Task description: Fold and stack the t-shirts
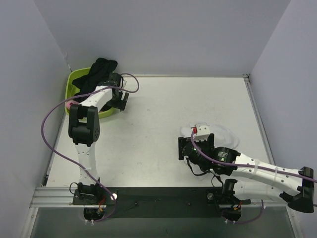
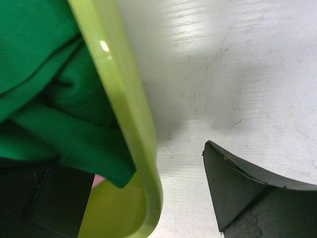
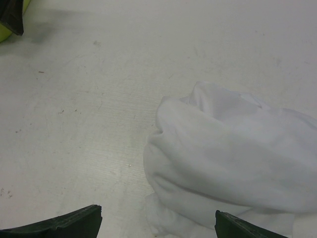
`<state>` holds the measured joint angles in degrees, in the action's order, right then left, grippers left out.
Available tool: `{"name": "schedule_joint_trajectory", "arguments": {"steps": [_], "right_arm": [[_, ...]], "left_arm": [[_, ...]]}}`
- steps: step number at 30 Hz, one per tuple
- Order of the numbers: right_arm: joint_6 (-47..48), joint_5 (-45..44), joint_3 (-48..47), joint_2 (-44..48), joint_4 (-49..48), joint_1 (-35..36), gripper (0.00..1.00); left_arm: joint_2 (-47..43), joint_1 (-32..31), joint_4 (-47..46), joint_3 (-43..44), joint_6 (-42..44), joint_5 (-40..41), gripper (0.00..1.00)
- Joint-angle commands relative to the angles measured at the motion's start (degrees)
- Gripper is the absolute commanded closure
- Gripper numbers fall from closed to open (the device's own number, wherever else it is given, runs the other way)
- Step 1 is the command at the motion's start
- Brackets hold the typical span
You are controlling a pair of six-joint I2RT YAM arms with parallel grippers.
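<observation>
The glossy lime green plastic basket (image 2: 133,124) is unpatterned. Inside it lies a solid green cloth t-shirt (image 2: 44,74); draped over it, a black cloth t-shirt (image 1: 101,67). Well apart from it, a crumpled cloth t-shirt (image 3: 233,153) is plain white.

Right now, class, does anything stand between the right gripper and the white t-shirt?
Nothing visible does. The right gripper is open, and the bunched white t-shirt lies on the table directly ahead, its near edge reaching in between the spread jaws.
</observation>
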<state>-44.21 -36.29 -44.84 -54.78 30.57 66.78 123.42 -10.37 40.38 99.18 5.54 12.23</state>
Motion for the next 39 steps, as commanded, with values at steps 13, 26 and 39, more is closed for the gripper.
{"name": "schedule_joint_trajectory", "arguments": {"steps": [13, 26, 39], "right_arm": [[-2.8, -4.8, -1.6, -4.9, -0.4, 5.8, 0.0], [-5.0, -6.6, -3.9, -7.4, 2.7, 7.4, 0.0], [-7.2, -7.2, -3.8, -9.5, 4.3, 8.0, 0.0]], "left_arm": [[-18.3, -13.0, 0.4, 3.0, -9.9, 14.1, 0.03], [-7.8, -12.0, -7.2, -5.9, -21.8, -0.7, 0.03], [-1.6, -5.0, -6.8, -5.7, -20.2, 0.9, 0.03]]}}
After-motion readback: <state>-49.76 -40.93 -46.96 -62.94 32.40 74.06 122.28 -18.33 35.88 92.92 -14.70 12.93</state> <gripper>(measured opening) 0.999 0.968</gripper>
